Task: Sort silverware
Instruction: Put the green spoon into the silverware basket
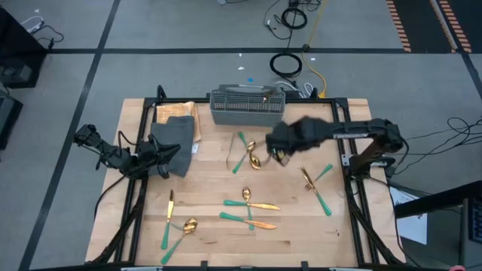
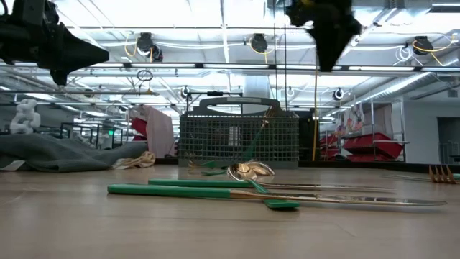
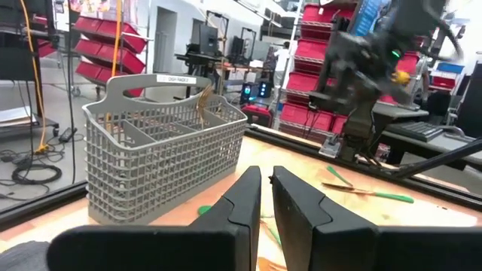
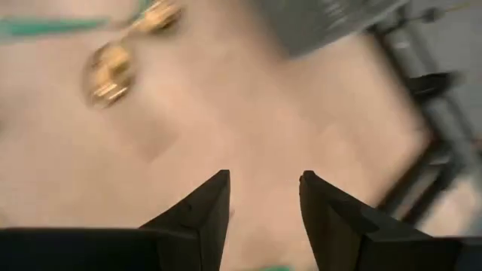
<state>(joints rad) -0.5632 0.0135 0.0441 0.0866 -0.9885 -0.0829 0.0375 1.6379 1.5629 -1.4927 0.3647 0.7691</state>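
Several pieces of silverware with gold heads and teal handles lie flat on the wooden table: two spoons at mid table, a pair (image 1: pixel 316 184) at the right, others (image 1: pixel 250 212) nearer the front and at front left (image 1: pixel 179 229). One piece (image 3: pixel 205 102) stands in the grey mesh basket (image 1: pixel 247 105) at the far edge. My right gripper (image 4: pixel 263 199) hangs open and empty high above mid table (image 1: pixel 282 154), pointing down. My left gripper (image 3: pixel 266 196) hangs nearly shut at the left (image 1: pixel 172 156), pointing level toward the basket.
A dark grey cloth (image 1: pixel 175 135) lies on a tan sheet at the far left of the table, beside my left gripper. Black frame rails (image 1: pixel 354 196) run along the table's sides. Bare wood shows between the silverware groups.
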